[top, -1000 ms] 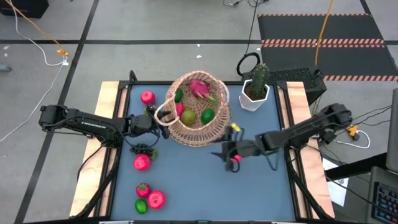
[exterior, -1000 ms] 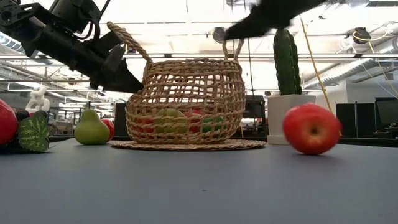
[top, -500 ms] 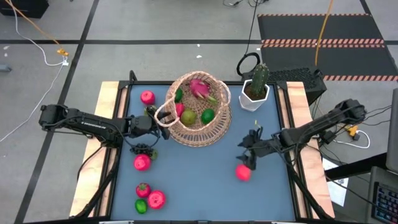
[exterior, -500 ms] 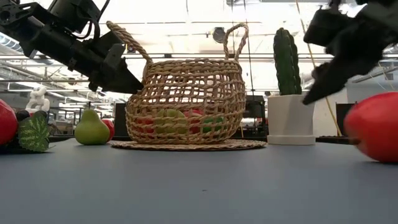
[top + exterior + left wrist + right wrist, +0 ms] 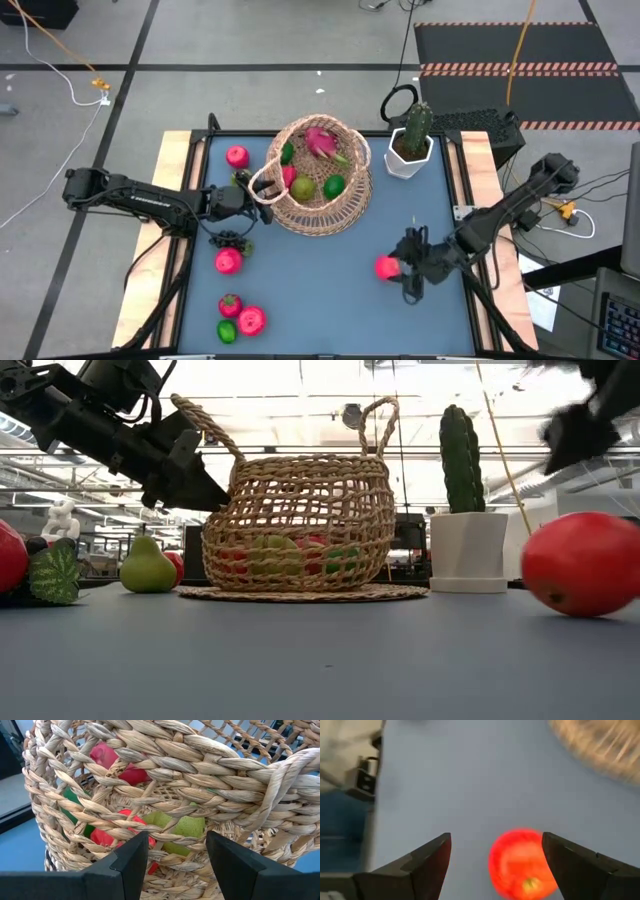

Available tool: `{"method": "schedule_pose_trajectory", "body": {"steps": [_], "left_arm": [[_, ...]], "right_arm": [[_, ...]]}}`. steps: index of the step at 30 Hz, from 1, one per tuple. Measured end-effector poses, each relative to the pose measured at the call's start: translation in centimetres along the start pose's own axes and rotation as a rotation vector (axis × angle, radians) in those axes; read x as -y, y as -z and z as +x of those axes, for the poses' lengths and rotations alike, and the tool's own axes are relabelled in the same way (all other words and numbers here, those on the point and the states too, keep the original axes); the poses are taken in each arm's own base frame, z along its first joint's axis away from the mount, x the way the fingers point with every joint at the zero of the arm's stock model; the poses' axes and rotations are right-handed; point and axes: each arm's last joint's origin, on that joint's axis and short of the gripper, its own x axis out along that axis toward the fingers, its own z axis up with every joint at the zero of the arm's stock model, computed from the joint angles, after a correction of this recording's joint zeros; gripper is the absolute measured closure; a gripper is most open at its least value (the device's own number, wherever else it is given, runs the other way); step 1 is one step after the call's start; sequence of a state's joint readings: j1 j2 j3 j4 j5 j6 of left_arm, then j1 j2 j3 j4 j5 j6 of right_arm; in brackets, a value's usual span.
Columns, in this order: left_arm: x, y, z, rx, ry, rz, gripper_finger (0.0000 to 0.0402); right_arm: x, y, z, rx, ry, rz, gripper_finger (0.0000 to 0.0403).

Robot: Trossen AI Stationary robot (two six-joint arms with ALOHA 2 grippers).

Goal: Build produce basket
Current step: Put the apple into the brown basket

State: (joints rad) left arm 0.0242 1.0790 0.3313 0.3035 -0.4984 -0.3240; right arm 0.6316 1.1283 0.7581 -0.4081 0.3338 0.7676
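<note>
Between the right tool's wide-open, empty fingers, a red apple lies on the table.

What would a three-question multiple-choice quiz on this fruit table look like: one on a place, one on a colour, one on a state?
1. Where is the cactus pot?
A. inside the basket
B. on the table beside the basket
C. on the floor
2. What colour is the fruit by the right pincer?
A. red
B. yellow
C. purple
3. How is the right pincer?
A. open
B. clamped on the fruit
C. clamped on the basket

Answers: 1 B, it stands apart from the basket. 2 A, the apple is red. 3 A, its fingers are spread, with the apple lying free between them.
</note>
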Motion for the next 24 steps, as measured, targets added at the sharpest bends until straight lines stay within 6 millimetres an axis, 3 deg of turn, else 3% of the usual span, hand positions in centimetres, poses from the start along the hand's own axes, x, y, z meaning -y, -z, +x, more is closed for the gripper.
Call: {"method": "schedule_pose_trajectory", "body": {"steps": [5, 10, 15, 21, 24], "left_arm": [[0.0, -0.1, 0.0, 0.015, 0.003, 0.001, 0.0197], [0.1, -0.3, 0.0, 0.033, 0.009, 0.007, 0.0197], [0.1, -0.2, 0.0, 0.025, 0.010, 0.009, 0.0197], [0.1, -0.3, 0.0, 0.029, 0.012, 0.034, 0.0197], [0.1, -0.3, 0.0, 0.030, 0.012, 0.049, 0.0197]], "right_arm": [[-3.0, -1.9, -0.2, -0.065, 0.169, -0.265, 0.0102], [-2.4, -0.6, 2.1, -0.327, 0.318, -0.354, 0.0102], [-1.9, -1.2, 4.2, -0.320, 0.333, -0.294, 0.0102], [-1.0, -2.1, 4.7, -0.306, 0.357, -0.201, 0.0102], [-0.1, -1.6, 5.2, -0.289, 0.407, -0.159, 0.0102]]}}
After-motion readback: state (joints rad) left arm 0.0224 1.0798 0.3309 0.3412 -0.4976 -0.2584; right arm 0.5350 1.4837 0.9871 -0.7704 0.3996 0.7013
